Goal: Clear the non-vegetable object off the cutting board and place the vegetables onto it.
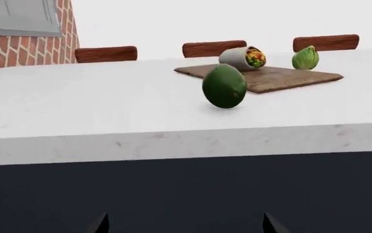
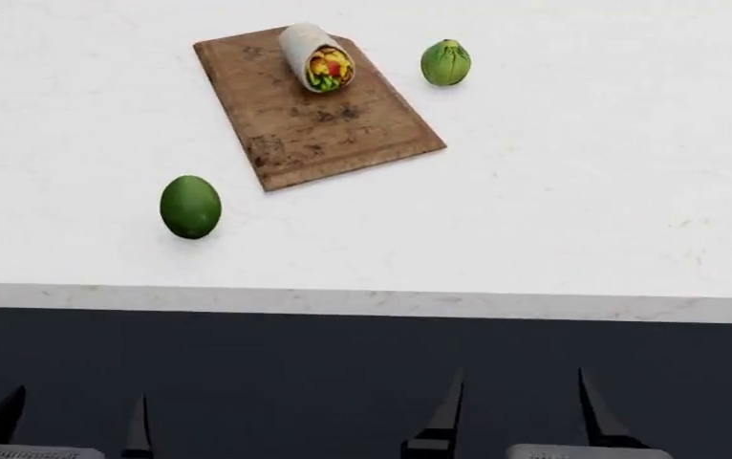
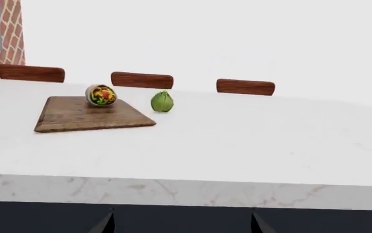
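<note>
A white marbled counter (image 2: 570,191) with a dark front below its near edge was seen; brick wall (image 1: 17,48) and three brown chair backs (image 1: 106,54) were visible behind the far edge. The cutting board (image 2: 328,124) lay skewed on the counter's far left part. The wrap (image 2: 316,55) was lying on the board's far end, its filling end facing the robot. The leafy green ball (image 2: 445,63) sat on the counter just beside the board's right edge, off it. The dark green oval (image 2: 190,206) rested on the counter near the board's near-left corner, apart from it, closer to the near edge. Bare counter was left to the right of the board and in front of it. The left gripper (image 2: 73,426) and right gripper (image 2: 519,411) were held below the counter's near edge, in front of the dark panel, well apart from all items. Both pairs of jaws were spread apart, with nothing between them.
</note>
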Robot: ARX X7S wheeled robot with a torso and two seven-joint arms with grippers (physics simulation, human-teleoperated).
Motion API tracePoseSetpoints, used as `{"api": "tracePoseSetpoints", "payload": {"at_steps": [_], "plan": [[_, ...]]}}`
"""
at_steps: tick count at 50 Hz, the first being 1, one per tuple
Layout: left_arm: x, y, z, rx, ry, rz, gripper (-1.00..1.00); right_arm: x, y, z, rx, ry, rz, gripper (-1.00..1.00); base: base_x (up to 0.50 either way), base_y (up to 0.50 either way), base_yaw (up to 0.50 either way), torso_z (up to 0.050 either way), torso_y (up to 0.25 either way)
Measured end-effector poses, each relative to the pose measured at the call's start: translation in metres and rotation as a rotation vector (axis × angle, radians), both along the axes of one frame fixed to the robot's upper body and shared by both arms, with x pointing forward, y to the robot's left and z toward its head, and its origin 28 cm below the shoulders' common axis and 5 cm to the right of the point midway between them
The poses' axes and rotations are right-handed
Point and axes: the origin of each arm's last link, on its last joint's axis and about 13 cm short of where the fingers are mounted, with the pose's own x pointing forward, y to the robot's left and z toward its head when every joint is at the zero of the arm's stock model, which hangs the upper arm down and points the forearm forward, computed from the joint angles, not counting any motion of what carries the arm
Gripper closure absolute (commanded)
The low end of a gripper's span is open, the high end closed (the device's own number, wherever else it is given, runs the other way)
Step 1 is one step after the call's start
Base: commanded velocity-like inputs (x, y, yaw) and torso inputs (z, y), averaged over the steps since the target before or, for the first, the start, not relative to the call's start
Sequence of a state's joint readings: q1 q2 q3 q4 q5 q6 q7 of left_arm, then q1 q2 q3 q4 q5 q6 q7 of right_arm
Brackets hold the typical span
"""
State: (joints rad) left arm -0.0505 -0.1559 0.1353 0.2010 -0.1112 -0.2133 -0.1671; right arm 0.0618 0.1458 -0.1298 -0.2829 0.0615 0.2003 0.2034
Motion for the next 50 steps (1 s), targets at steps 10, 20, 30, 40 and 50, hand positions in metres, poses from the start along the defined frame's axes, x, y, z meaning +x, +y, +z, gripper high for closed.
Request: {"api": "tracePoseSetpoints", "payload": {"at_steps": [10,20,30,40,50], "plan": [[0.015,0.008,0.033,0.037,-0.039,0.006,-1.0,0.017,-0.006,0.043,-0.059,-0.069,-0.012,-1.0,0.0,0.0,0.0,0.0,0.0],[0.033,0.015,0.067,0.059,-0.064,0.003,-1.0,0.035,-0.01,0.091,-0.122,-0.124,0.0,-1.0,0.0,0.0,0.0,0.0,0.0],[0.057,0.022,0.103,0.113,-0.079,0.01,-1.0,0.058,-0.012,0.135,-0.183,-0.151,0.018,-1.0,0.0,0.0,0.0,0.0,0.0],[0.088,0.031,0.144,0.151,-0.068,0.03,-1.0,0.086,-0.014,0.173,-0.225,-0.126,0.043,-1.0,0.0,0.0,0.0,0.0,0.0],[0.116,0.039,0.186,0.155,-0.032,0.021,-1.0,0.116,-0.017,0.208,-0.234,-0.054,0.066,-1.0,0.0,0.0,0.0,0.0,0.0]]}}
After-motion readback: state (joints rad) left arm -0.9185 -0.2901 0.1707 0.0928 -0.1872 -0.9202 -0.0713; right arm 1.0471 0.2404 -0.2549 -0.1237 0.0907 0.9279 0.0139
